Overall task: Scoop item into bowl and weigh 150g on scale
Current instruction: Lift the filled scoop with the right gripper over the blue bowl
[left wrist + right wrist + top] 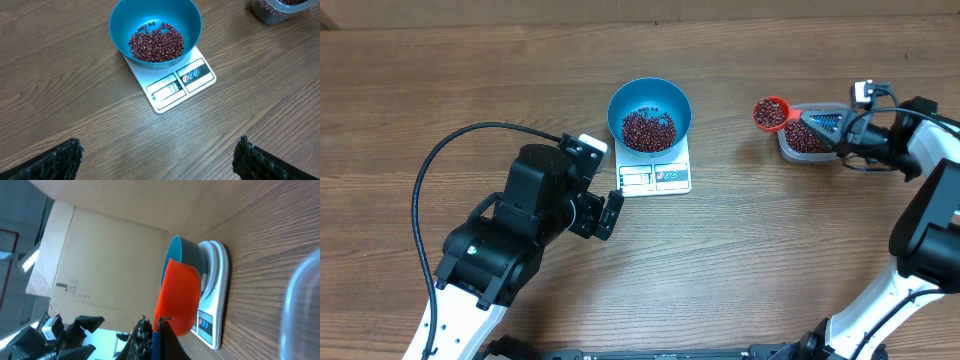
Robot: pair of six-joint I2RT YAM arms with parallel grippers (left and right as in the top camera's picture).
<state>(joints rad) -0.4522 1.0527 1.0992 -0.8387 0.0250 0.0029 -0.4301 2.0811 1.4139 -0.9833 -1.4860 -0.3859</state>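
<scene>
Wood-grain tabletop (770,250) fills the overhead view, and near its middle we find the scale (655,178) with the bowl (682,108) sitting squarely on its platform, so whatever lands in the bowl registers at once. A layer of beans (647,129) covers the bowl's bottom. The display panel along the scale's near edge is left uncovered by the bowl. Its digits are too small for us to read in the left wrist view, so we cannot say how close the load is to the target.

Off to the right, well apart from the scale, stands a clear container (798,150) holding more beans. The right gripper (823,122) is pressed together on the handle of an orange scoop (770,113). Its cup is full of beans and held level, we judge to keep them from spilling. The cup sits just past the container's end on the bowl's side, so we take the step in hand to be carrying this load across.

The left gripper (157,152) hovers high beside the scale, jaws spread wide, pinching nothing. We suppose it is parked there to stay clear of the scoop's path.

The next move calls for a level carry and a gentle tilt over the rim, since a hasty pour could overshoot the weight.
</scene>
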